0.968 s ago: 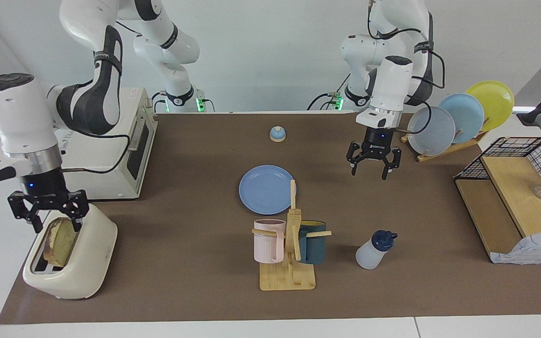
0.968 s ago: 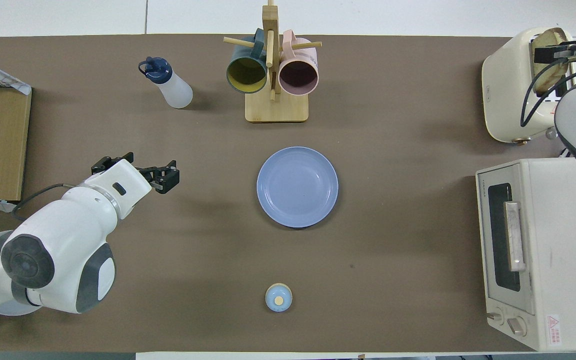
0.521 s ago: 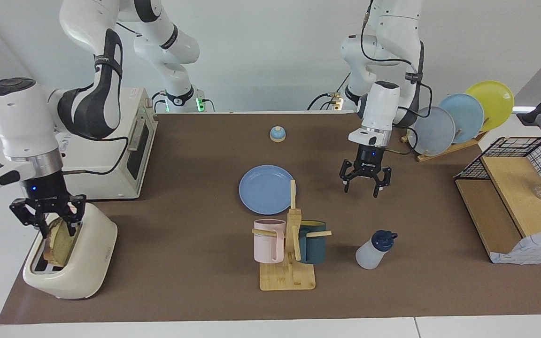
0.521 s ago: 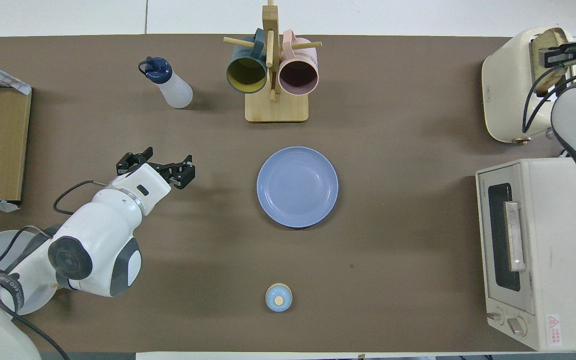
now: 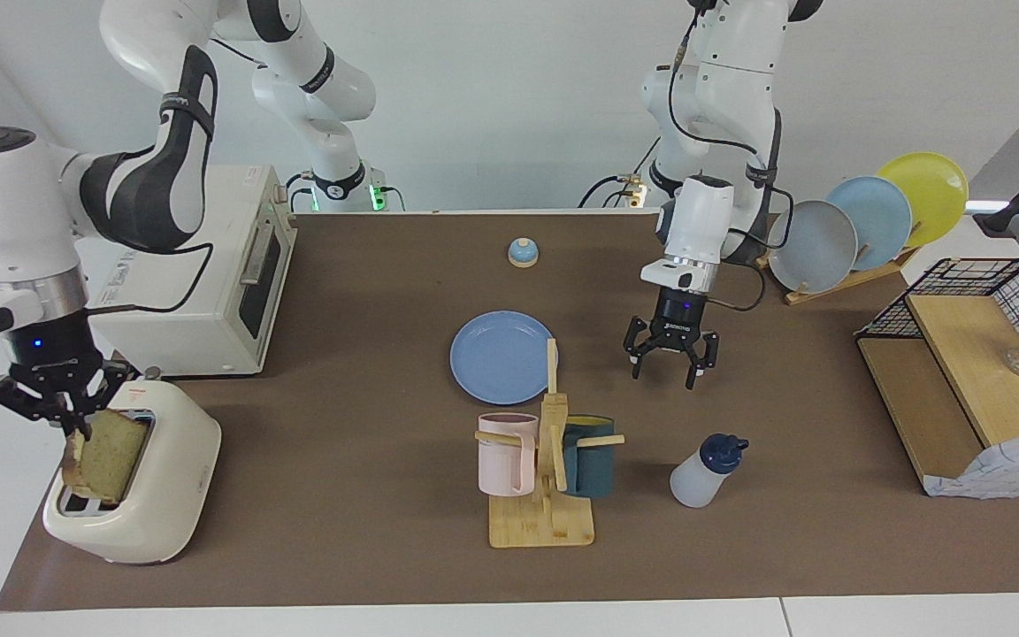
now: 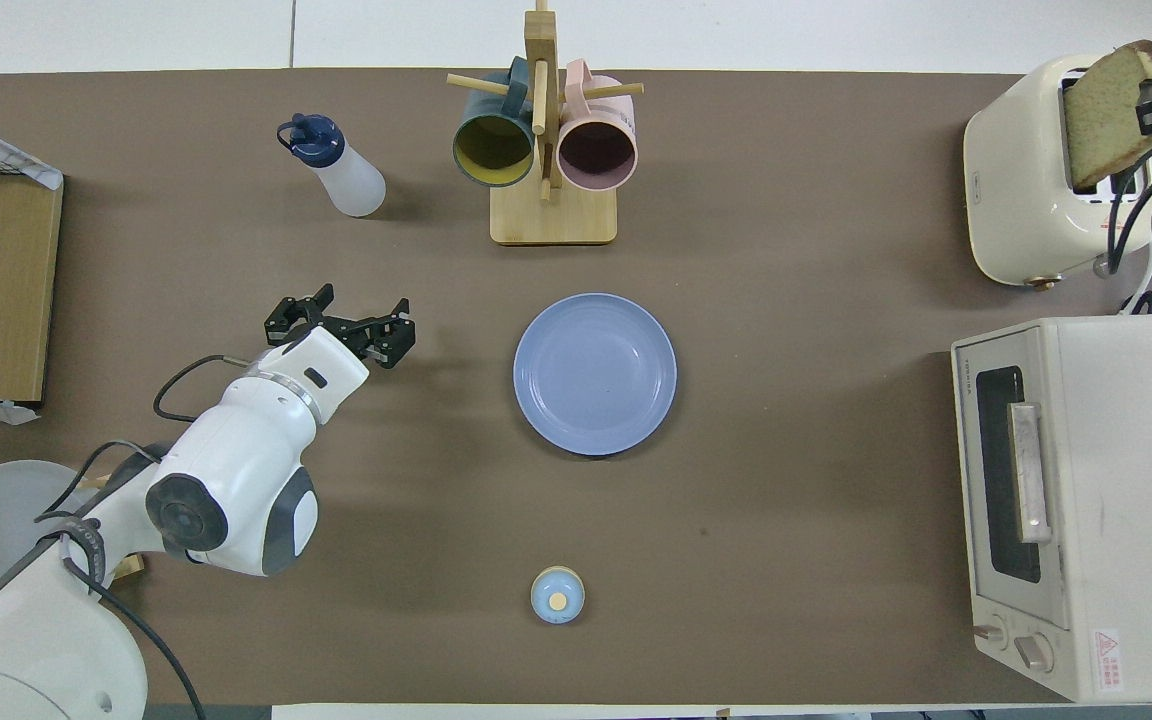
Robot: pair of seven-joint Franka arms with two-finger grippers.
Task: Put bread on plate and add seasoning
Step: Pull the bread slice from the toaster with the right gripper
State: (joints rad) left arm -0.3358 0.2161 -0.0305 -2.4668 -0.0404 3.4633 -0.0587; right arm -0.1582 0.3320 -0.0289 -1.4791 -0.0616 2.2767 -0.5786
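Nearest the robots, a small blue-domed bell (image 5: 522, 253) sits alone at the top centre of the facing view, with bare brown mat all round it. At the upper left of that view a boxy cream toaster oven (image 5: 209, 283) stands on the desk's edge, and at the upper right a wooden rack (image 5: 837, 279) holds three round plates on edge.

Farther out, the plate (image 5: 501, 356), flat, round and smooth medium blue, lies empty at the middle of the desk (image 5: 341, 495). The left gripper (image 5: 663, 376) hangs over bare mat beside the plate, toward the left arm's end of the desk, its fingers (image 5: 691, 380) spread wide and holding nothing. Open mat lies between it and the seasoning (image 5: 704, 473).

Farther again, a bamboo mug tree (image 5: 545, 522) carries a pink mug (image 5: 506, 453) and a teal mug (image 5: 589, 456), just past the plate's rim. The seasoning, a translucent white bottle with a navy flip cap, stands beside the mug tree at the lower centre-right of the facing view, clear of everything.

At the lower left of that view a rounded cream toaster (image 5: 164, 478) sits on the mat's corner. The right gripper (image 5: 74, 423) is over it, fingers pinched shut on the top corner of the bread (image 5: 107, 456). The slice, tan and porous with a darker crust, hangs upright, most of it above the slot, its lower edge at the slot mouth
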